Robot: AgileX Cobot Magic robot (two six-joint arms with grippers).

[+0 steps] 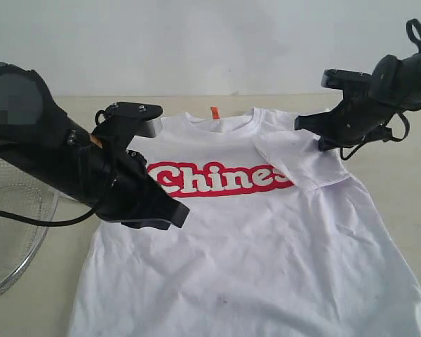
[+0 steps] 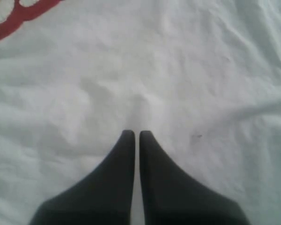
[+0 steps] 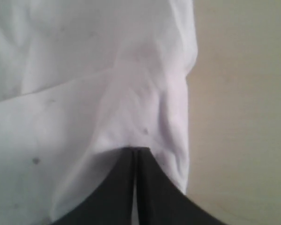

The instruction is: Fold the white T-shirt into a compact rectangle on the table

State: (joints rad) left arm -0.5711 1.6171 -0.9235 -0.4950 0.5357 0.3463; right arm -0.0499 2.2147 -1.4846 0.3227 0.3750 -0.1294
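White cotton: the shirt (image 1: 266, 239) is lying face up, spread flat on the table (image 1: 400, 175), collar at the far side. The sleeve (image 1: 295, 158) on the right arm's side is lying folded inward over the end of the lettering (image 1: 217, 179).

Both pincers are being held closed, jaws together, with nothing visibly clamped. The left gripper (image 2: 136, 133) is hovering over plain cloth near the lettering. The right gripper (image 3: 136, 150) is sitting at the folded sleeve's edge, by the shoulder.

Handling, judged: the cloth is expected to be light, thin and limp, sagging, creasing and sliding readily on the smooth top. Hold is best taken at shoulder seams or hem corners.

Not resolved: the other sleeve is being mostly hidden by the left arm. The hem is being cut off by the frame. Whether the right tips are touching cloth cannot be told.
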